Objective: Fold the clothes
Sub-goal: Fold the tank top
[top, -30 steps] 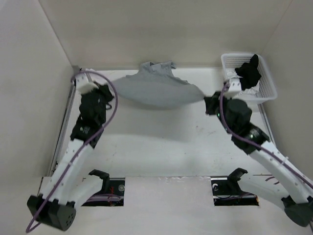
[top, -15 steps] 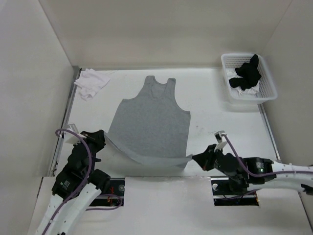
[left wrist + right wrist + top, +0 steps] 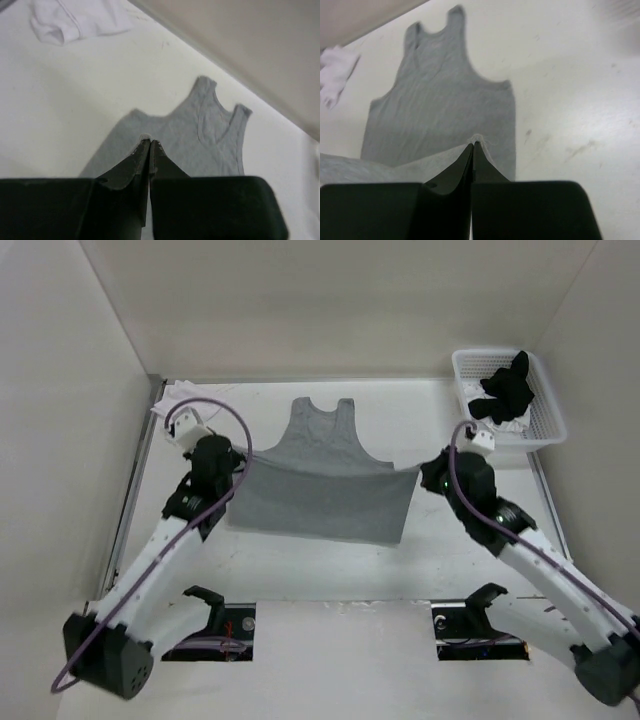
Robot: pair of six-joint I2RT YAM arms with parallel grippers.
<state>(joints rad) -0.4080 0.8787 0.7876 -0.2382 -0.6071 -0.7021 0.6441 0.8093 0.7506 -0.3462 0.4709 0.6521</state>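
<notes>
Away from tank top: cloth, basket.

Two arms with white links, black joints, black bases, purple cables, black tapered jaws

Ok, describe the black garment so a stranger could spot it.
Look to the far right corner of the table, where a white basket stands. The black garment lies heaped in it; it is the only dark cloth, unlike the grey tank top mid-table.
</notes>
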